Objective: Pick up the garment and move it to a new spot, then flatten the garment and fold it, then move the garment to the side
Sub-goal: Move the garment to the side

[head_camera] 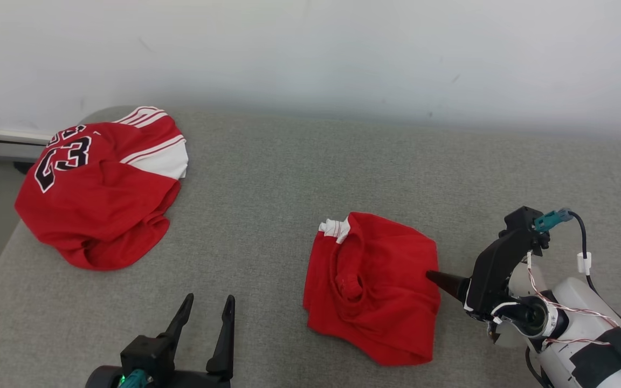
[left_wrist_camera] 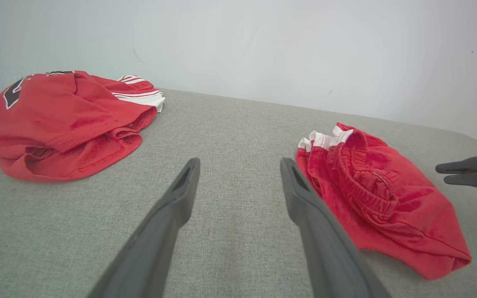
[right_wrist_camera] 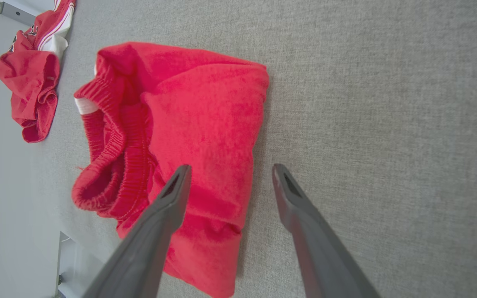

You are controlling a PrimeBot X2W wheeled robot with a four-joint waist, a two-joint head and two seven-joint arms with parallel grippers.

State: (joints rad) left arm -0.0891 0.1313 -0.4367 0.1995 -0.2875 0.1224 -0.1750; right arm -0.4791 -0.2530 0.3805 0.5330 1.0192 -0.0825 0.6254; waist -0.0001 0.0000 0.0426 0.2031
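A pair of red shorts (head_camera: 375, 285) lies folded into a rough square on a grey woven fabric surface (head_camera: 267, 178), right of centre and towards the near edge. The cloth looks soft and slightly fuzzy. A gathered, ribbed elastic waistband curls open along the left side, and a small patch of white trim pokes out at the far left corner. The folded edges are rounded and a little uneven.

Far to the left, well apart from the shorts, a red jersey (head_camera: 100, 194) sits in a loose, rumpled mound near the back corner of the surface. It has black numerals outlined in white and white striped panels. Behind everything stands a plain white wall (head_camera: 343, 54). Nothing lies between the two pieces of clothing.

The right gripper (head_camera: 432, 276) points leftward at the right edge of the shorts, its two long dark fingers spread wide and holding nothing. In the right wrist view one finger is over the red cloth and the other over bare grey fabric; whether they touch the cloth cannot be told. The left gripper (head_camera: 209, 297) is at the near edge, left of the shorts, fingers wide apart and empty.
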